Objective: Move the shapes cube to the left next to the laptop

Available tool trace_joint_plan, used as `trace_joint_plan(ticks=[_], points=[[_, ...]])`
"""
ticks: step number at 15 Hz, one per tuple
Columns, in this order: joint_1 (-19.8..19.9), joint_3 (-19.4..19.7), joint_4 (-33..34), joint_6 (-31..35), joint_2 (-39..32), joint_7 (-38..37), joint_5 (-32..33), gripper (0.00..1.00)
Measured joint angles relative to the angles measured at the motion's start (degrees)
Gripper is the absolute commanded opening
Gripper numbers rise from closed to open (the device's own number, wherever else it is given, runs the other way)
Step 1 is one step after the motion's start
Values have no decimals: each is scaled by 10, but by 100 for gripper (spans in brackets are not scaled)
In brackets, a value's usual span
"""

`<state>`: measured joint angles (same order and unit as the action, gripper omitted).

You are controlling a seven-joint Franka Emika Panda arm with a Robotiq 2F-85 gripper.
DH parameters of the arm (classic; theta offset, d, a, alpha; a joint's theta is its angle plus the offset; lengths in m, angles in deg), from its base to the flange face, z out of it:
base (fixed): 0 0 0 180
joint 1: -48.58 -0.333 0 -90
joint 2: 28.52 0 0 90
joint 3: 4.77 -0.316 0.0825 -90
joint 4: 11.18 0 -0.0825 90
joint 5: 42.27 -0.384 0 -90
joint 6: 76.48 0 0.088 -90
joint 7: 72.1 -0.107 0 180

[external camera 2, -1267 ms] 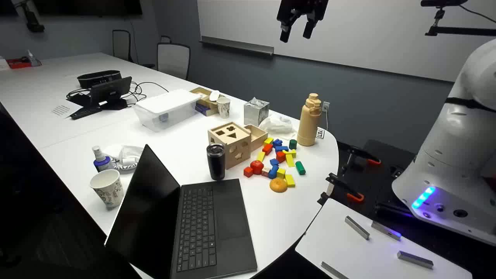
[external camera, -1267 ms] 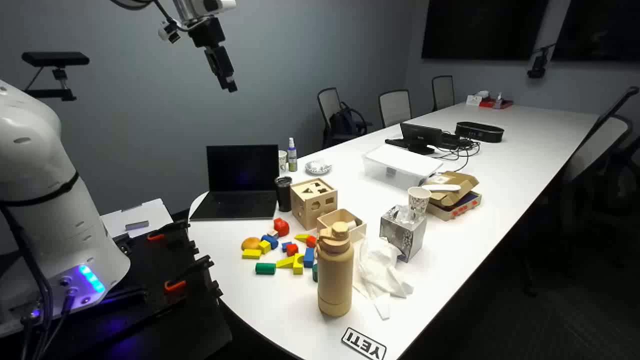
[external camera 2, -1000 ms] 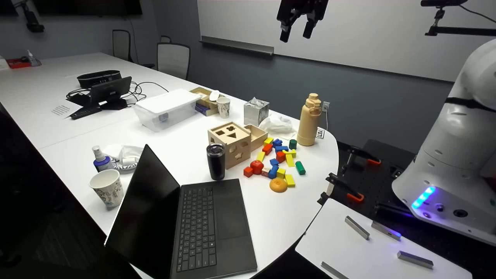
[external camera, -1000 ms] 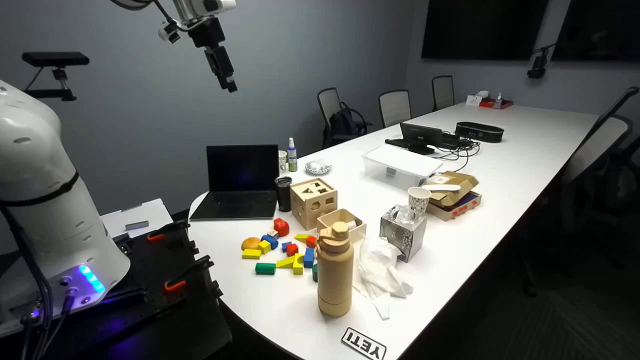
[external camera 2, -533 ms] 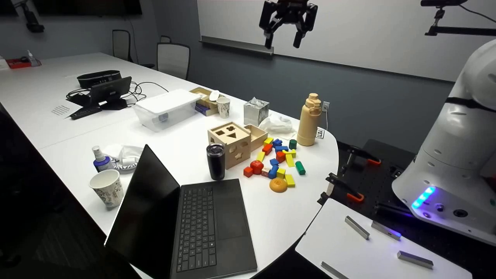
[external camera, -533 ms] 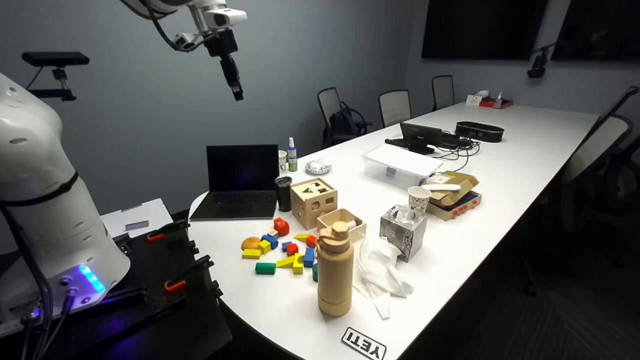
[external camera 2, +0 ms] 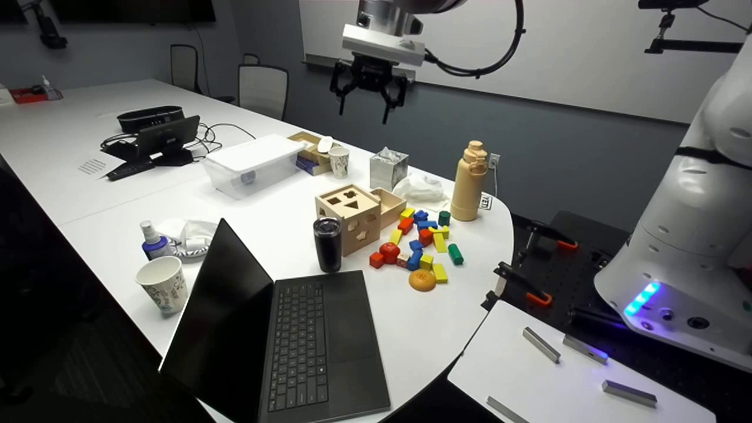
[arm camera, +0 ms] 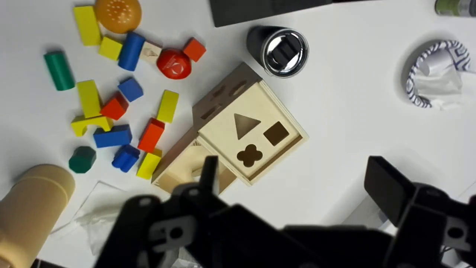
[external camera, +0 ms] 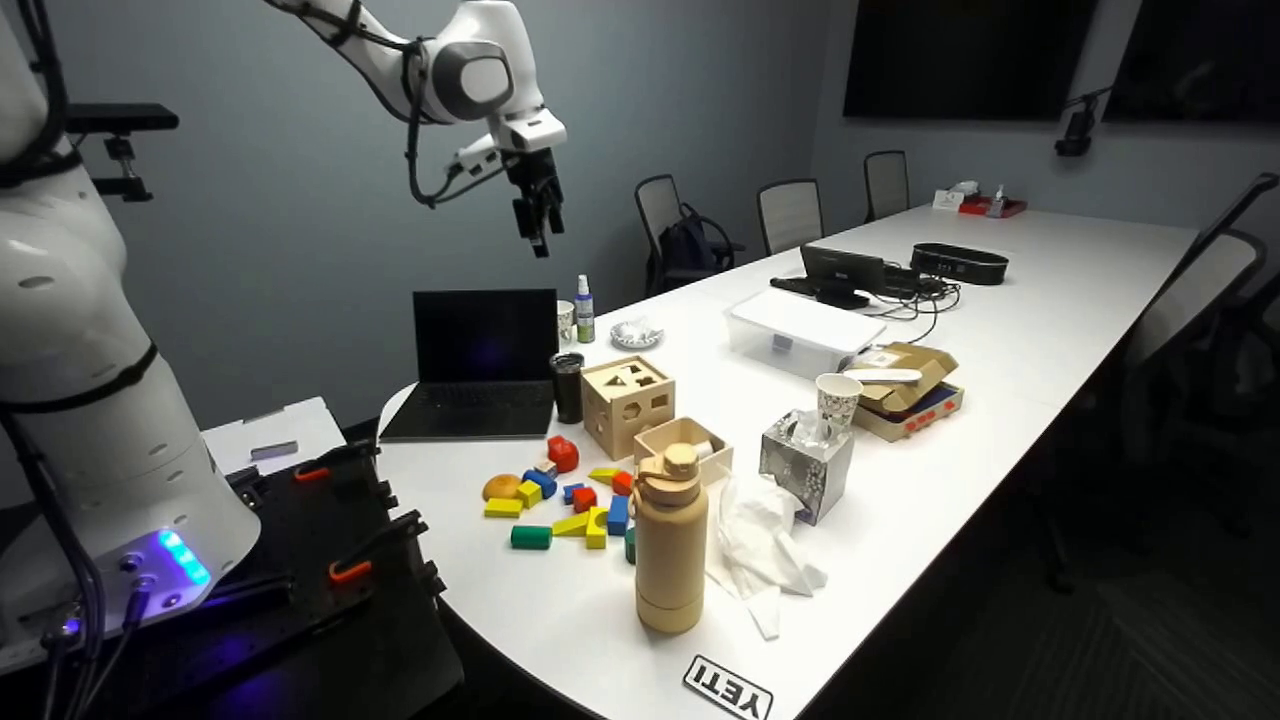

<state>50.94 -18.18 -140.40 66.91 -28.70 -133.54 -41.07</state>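
The shapes cube [external camera: 628, 395] is a light-wood box with dark cut-out holes, upright on the white table. It also shows in an exterior view [external camera 2: 346, 221] and in the wrist view [arm camera: 256, 136]. The black laptop [external camera: 480, 340] stands open to its left; its keyboard half shows in an exterior view [external camera 2: 352, 329] and an edge of it in the wrist view [arm camera: 260, 11]. My gripper [external camera 2: 363, 116] is open and empty, high above the table, with fingers pointing down; it also shows in an exterior view [external camera: 546, 240]. In the wrist view [arm camera: 292, 162] the cube lies ahead of the fingertips, toward the left finger.
A black tumbler [external camera: 567, 388] stands between laptop and cube. An open wooden tray [external camera: 655, 440] sits against the cube's other side. Several coloured blocks [external camera 2: 425, 237] lie in front. A tan bottle [external camera: 670, 560], tissue box [external camera: 810, 470] and clear plastic box [external camera 2: 252, 167] stand around.
My gripper has moved down and out over the table, closer to the cube, with the arm coming further into both exterior views. It stays open. The objects on the table have not moved.
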Motion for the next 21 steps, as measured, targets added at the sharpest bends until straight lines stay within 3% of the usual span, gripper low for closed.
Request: trace_joint_plan(ticks=[6,10,14,21], points=[[-54,98,101,119,-182,-137,-4,100],[-99,150,154,138,-264,-229,-25,100],[-119,162,169,137,-309,-272,-60,100],[-120,166,164,136,-347,-306,-109,100]])
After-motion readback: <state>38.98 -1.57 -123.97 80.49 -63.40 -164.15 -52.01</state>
